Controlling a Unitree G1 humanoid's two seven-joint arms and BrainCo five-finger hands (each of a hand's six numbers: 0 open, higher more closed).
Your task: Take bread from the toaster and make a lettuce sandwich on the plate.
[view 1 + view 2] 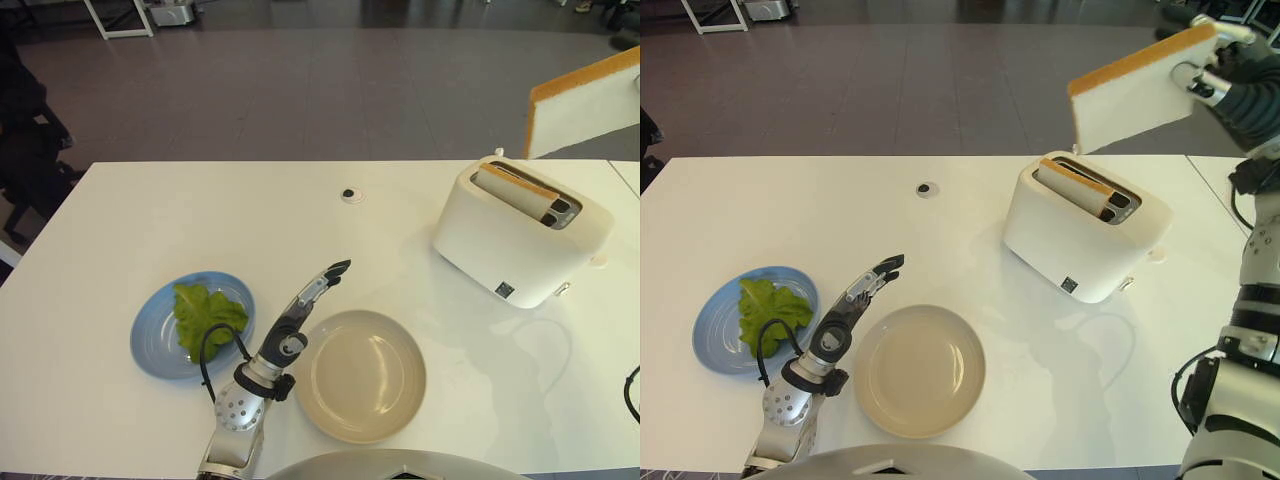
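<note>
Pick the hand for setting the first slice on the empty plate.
Right. The right hand grips a slice, raised above the toaster. The left hand is open and low between the plate and the lettuce, so it is probably better kept for the lettuce.

The table is plain white and the toaster a creamy white with a small dark mark on its front. The raised bread slice is white with a golden-brown crust, as is the second slice in the toaster. Green lettuce lies on a blue plate, the beige plate is plain, and the left hand is silver-grey with black fingertips.
</note>
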